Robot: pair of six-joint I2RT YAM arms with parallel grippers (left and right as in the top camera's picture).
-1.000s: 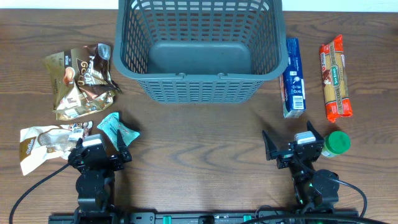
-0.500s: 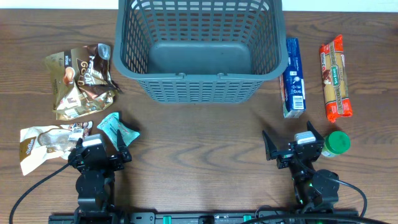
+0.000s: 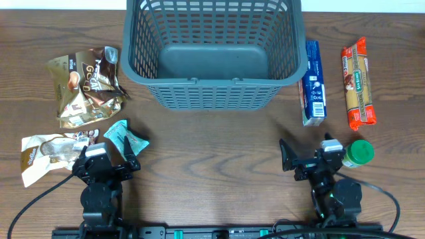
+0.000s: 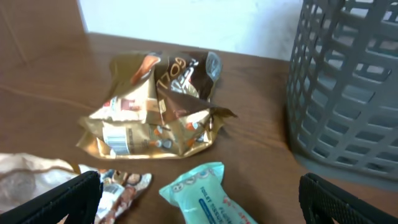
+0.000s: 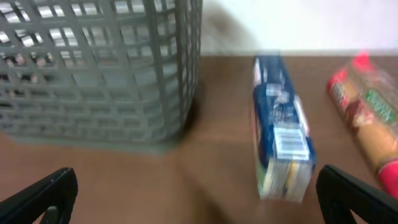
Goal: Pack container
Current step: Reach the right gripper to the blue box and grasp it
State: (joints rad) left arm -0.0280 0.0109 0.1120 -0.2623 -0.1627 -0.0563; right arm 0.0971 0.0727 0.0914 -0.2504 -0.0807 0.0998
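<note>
The dark grey lattice container (image 3: 212, 53) stands at the back middle of the table, with nothing inside; its wall shows in the left wrist view (image 4: 348, 93) and in the right wrist view (image 5: 99, 74). My left gripper (image 3: 106, 161) is open and empty near the front left, just in front of a teal tissue pack (image 3: 125, 138) (image 4: 208, 199). My right gripper (image 3: 311, 158) is open and empty near the front right, facing a blue box (image 3: 313, 83) (image 5: 281, 146).
A gold-brown snack bag (image 3: 85, 85) (image 4: 158, 106) and a pale wrapper (image 3: 46, 151) lie at the left. An orange-red pasta pack (image 3: 358, 83) (image 5: 370, 112) and a green-lidded jar (image 3: 359, 153) lie at the right.
The right gripper has turned slightly to the left; its view is blurred by motion. The left arm and all the objects have stayed put.
</note>
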